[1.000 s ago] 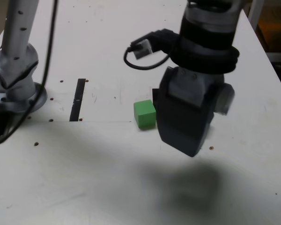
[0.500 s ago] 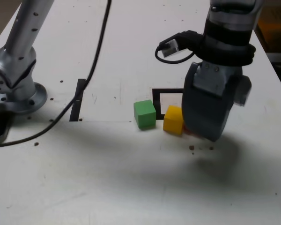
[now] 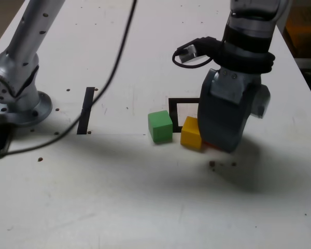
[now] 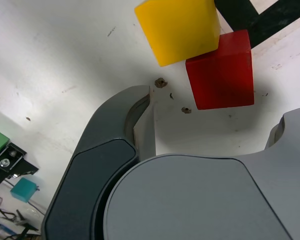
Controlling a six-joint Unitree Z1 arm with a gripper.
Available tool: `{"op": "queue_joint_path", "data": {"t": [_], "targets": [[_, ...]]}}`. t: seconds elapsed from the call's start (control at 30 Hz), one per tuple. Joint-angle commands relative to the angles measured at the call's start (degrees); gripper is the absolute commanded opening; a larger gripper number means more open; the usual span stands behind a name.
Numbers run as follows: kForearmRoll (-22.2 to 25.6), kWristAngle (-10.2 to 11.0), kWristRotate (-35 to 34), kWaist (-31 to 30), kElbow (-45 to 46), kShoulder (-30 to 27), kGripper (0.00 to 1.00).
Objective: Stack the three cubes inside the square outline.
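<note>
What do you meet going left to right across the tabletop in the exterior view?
Arm base → black tape strip → green cube → yellow cube → gripper. The square outline overlaps the cubes' span and the red cube is nearly hidden under the gripper, so both are left out.

White table (image 3: 145,207), scuffed, w/ small dark screw holes. Black tape strip (image 3: 86,110) lies near its far-left part in the exterior view. Soft shadows fall across the top below the strip. Beyond the table's right edge, something orange (image 3: 305,26).
</note>
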Motion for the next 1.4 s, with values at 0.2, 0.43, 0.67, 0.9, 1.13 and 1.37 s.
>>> {"op": "queue_joint_path", "data": {"t": [0.2,0.43,0.67,0.9,1.13,1.37], "targets": [[-0.2,-1.1,1.2,0.4,-0.1,1.5,0.89],[-0.2,-1.6,2.4,1.2,0.0,2.6,0.89],[-0.2,-2.5,4.1,2.1,-0.1,4.0,0.89],[-0.2,-3.0,4.6,2.5,0.1,4.6,0.86],[-1.5,-0.4,4.6,2.5,0.1,4.8,0.58],[-2.9,3.3,4.1,2.5,-0.1,4.8,0.35]]}}
